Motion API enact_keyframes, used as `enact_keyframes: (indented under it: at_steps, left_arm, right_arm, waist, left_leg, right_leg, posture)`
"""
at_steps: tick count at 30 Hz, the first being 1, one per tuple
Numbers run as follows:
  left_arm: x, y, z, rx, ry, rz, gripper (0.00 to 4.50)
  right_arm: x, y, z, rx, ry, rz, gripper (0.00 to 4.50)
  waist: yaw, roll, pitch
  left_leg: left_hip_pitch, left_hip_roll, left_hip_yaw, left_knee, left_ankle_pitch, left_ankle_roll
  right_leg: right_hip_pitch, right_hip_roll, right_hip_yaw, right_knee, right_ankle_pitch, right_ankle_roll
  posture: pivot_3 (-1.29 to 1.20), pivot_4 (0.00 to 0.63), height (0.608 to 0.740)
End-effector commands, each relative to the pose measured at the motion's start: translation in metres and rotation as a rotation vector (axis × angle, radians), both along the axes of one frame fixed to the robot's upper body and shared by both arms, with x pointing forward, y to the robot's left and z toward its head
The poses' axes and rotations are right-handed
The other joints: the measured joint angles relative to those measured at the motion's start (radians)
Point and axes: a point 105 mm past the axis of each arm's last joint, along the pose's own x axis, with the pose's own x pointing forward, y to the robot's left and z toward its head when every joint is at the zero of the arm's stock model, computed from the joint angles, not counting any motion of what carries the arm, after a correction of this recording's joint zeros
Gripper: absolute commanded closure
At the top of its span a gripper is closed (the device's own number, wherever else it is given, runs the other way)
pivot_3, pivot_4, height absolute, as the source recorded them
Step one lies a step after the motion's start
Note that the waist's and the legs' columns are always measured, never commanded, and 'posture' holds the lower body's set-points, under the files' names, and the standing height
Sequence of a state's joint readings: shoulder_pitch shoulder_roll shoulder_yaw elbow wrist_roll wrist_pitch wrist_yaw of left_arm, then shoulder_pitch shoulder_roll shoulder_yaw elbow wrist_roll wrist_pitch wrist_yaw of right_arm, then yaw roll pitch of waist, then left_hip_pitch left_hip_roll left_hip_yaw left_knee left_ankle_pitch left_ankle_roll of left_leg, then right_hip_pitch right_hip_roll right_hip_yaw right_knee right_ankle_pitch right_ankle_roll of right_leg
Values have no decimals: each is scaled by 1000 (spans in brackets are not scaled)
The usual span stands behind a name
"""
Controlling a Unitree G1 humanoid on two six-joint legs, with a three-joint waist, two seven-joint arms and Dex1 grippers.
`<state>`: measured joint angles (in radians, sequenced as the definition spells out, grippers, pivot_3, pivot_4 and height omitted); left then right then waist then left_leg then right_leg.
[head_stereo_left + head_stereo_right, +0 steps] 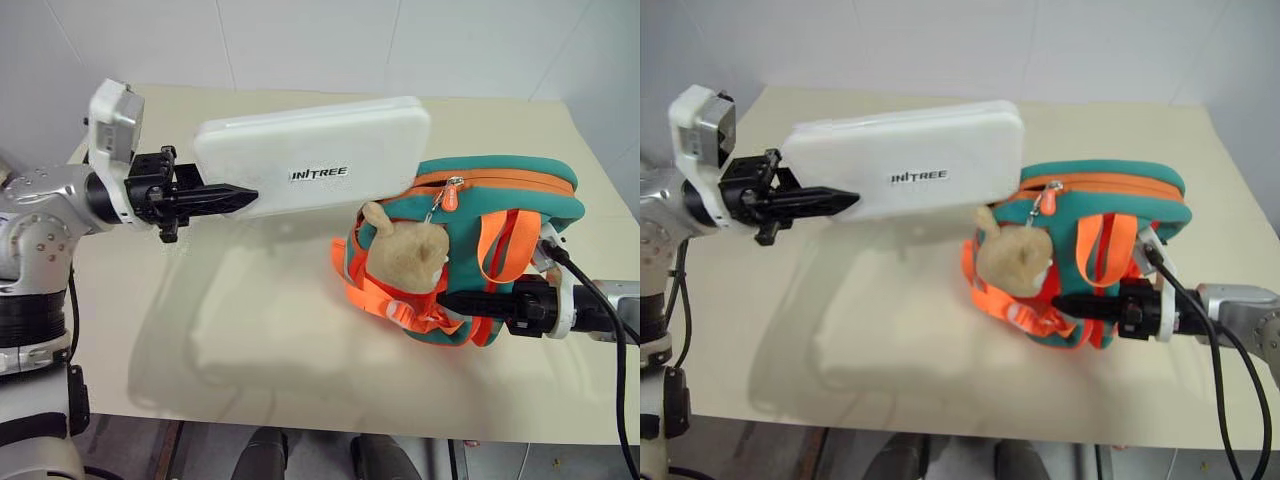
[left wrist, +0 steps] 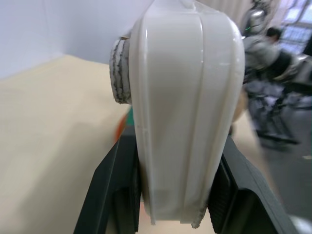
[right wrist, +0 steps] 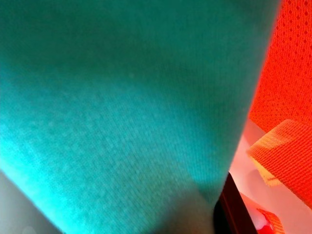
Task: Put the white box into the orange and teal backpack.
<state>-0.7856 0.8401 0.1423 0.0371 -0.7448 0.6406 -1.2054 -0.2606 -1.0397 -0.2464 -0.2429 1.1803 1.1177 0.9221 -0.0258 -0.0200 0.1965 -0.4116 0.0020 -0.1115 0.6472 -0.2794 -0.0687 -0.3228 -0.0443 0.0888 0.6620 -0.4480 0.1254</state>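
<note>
Surface: pale beige table (image 1: 300,350) against a white tiled wall (image 1: 300,40); bare tabletop between the two arms.

Left gripper (image 1: 240,196): at the left of the head views, raised above the table, pointing level toward the right; black fingers (image 2: 114,195) clamped on the near short end of the white box, one on each broad face.

White box (image 1: 320,165): held off the table, long axis running left to right, broad face with dark lettering turned toward the camera; far end reaches over the top left edge of the backpack, just beside the zipper line; not inside.

Left wrist view: box edge-on between both fingers, seam down its narrow side; a scrap of orange and teal (image 2: 124,122) behind it; blurred room and a person (image 2: 273,53) beyond the table.

Orange and teal backpack (image 1: 500,215): resting on the table at centre right, teal body with an orange zipper band along the top, orange pull tab (image 1: 450,197) hanging; beige plush charm (image 1: 405,255) and orange webbing (image 1: 385,300) on the near left side. Opening and contents: cannot tell.

Right gripper (image 1: 450,299): at the right, low along the near side of the backpack, pointing left; jaws together, pinching the backpack's lower orange webbing and fabric.

Right wrist view: teal fabric (image 3: 122,107) pressed close, orange mesh (image 3: 287,63) beside it, sliver of a dark finger (image 3: 234,209).
</note>
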Motion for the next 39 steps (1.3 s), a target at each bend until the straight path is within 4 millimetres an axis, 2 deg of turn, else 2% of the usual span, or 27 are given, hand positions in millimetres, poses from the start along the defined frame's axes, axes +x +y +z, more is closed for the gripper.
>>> enact_keyframes:
  at_steps: [1, 4, 12, 18, 24, 27, 31, 39]
  left_arm:
    - [2, -2, 5, 78, -122, 1, 3166]
    - [5, -2, 4, 86, -139, 7, 3166]
    - [-4, -5, 1, 130, -121, -87, 3166]
    - [-11, -3, 19, 87, -127, -99, 3166]
    - [-29, -17, 32, -18, -70, -190, 3166]
    - [-36, -25, 27, -13, -46, -222, 3166]
    - [-37, -25, 18, 24, -35, -209, 3166]
    - [-6, -11, -10, 202, -220, -43, 3166]
  right_arm:
    - [-1, 1, 3, 0, -20, -4, 4436]
    - [-1, 1, 3, 2, -22, -7, 4436]
    - [1, 3, 3, 3, -28, -11, 4436]
    - [2, 3, 3, 2, -32, -14, 4436]
    - [3, 4, 1, 2, -30, -14, 4436]
    - [3, 5, 0, 4, -31, -11, 4436]
    - [3, 5, 0, 5, -30, -8, 4436]
    - [3, 5, -1, 7, -31, -10, 4436]
  waist:
    - [0, 0, 0]
    - [0, 0, 0]
    - [0, 0, 0]
    - [-1, 0, 0]
    - [-1, 0, 0]
    - [-2, 0, 0]
    - [-4, 0, 0]
    - [0, 0, 0]
  left_leg:
    - [0, 0, 0, 0, 0, 0]
    - [0, 0, 0, 0, 0, 0]
    - [0, 0, 0, 1, 0, 0]
    - [0, 0, 0, 1, 0, 0]
    - [0, 0, 0, 1, 0, 0]
    - [0, 0, 0, 1, 0, 0]
    - [0, 1, 0, 1, 0, 0]
    - [0, 0, 0, 2, 0, 0]
  right_leg:
    - [0, 0, 0, 0, 0, 0]
    - [0, 0, 0, 0, 0, 0]
    - [0, 0, 0, 1, 0, 0]
    - [0, 0, 0, 1, 0, 0]
    - [0, 0, 0, 1, 0, 0]
    - [0, 0, 0, 1, 0, 0]
    - [0, 0, 0, 2, 0, 0]
    - [0, 0, 0, 2, 0, 0]
  posture:
    - [0, 150, 740]
    - [0, 150, 740]
    - [0, 150, 740]
    - [0, 150, 740]
    - [0, 150, 740]
    - [0, 150, 740]
    - [0, 150, 740]
    - [0, 150, 740]
